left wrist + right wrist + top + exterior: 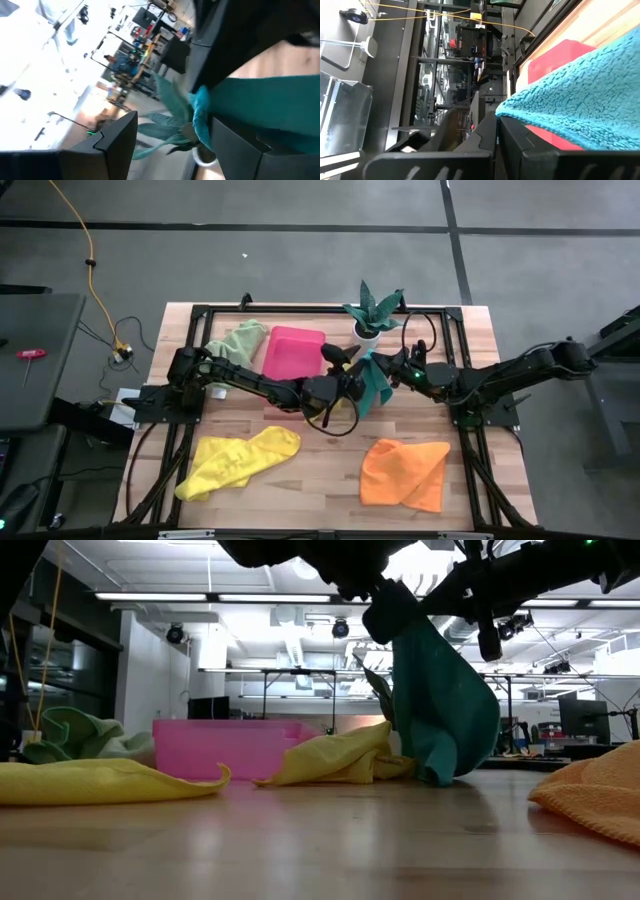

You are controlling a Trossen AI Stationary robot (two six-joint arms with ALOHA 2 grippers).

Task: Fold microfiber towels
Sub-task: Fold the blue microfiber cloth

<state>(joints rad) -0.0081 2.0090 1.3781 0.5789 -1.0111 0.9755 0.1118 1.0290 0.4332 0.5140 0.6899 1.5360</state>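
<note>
Where the two arms meet over the middle of the table in the high view, the left gripper (352, 372) is part open and only the right gripper (392, 372) holds the teal towel (375, 383), which hangs bunched just in front of a potted plant (372, 311). A pink tray (293, 350) sits behind the left arm, with the pale green towel (238, 340) crumpled beside it toward the left edge. One yellow towel (238, 461) lies spread at the front left, the orange towel (405, 471) at the front right, and a bit of a second yellow towel (335, 406) peeks from under the left gripper.

From table height, the teal towel (443, 710) droops from the right gripper overhead, its lower end touching the wood beside the rumpled second yellow towel (335, 760). The pink tray (225, 746) stands behind, the pale green towel (80, 735) to its left, the first yellow towel (100, 780) flat in front, and the orange towel (595, 795) at the right edge.

Seen from the left wrist, the left fingers (235, 145) are open around an edge of the teal towel (270, 107), with the plant's leaves (167, 112) beyond.

Seen from the right wrist, the right fingers (520, 150) are pressed together on the teal towel (580, 107), the pink tray (552, 60) behind it.
</note>
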